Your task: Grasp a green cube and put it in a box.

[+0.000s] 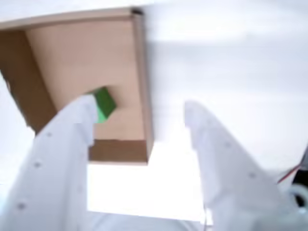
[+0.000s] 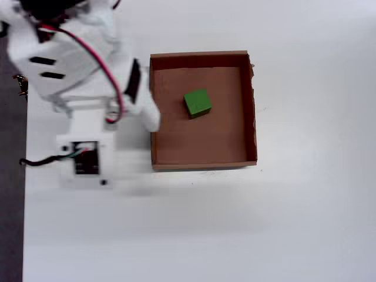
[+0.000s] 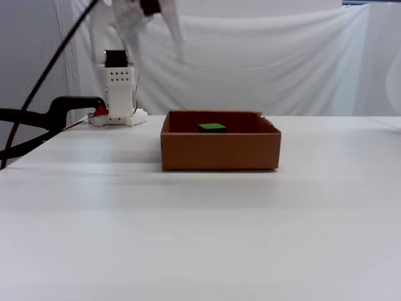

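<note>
The green cube (image 2: 197,103) lies on the floor of the brown cardboard box (image 2: 202,57), a little above its middle in the overhead view. In the wrist view the cube (image 1: 105,103) is partly hidden behind my left finger (image 1: 72,134), inside the box (image 1: 143,72). In the fixed view only the cube's top (image 3: 212,126) shows over the box wall (image 3: 219,150). My gripper (image 1: 139,102) is open and empty. It is raised above the box's left wall in the overhead view (image 2: 150,114) and is high and blurred in the fixed view (image 3: 172,25).
The arm's white base (image 3: 118,94) stands behind and left of the box, held by a black clamp (image 3: 62,110). A white part of the raised arm, with wires (image 2: 87,158), is over the table left of the box. The table's left edge (image 2: 23,176) borders a dark strip. A white curtain hangs behind.
</note>
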Controlling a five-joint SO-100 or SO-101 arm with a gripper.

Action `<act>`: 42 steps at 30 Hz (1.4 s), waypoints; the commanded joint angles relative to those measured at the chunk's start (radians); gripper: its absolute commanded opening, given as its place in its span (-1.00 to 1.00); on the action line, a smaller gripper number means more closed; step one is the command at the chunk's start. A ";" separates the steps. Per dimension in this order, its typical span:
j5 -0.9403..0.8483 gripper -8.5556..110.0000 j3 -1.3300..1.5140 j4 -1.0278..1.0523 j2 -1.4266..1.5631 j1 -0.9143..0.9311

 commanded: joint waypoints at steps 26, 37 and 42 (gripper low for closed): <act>0.247 -0.47 1.278 0.017 1.298 0.466; 0.253 -0.47 1.312 0.054 1.304 0.402; 0.253 -0.47 1.312 0.054 1.304 0.402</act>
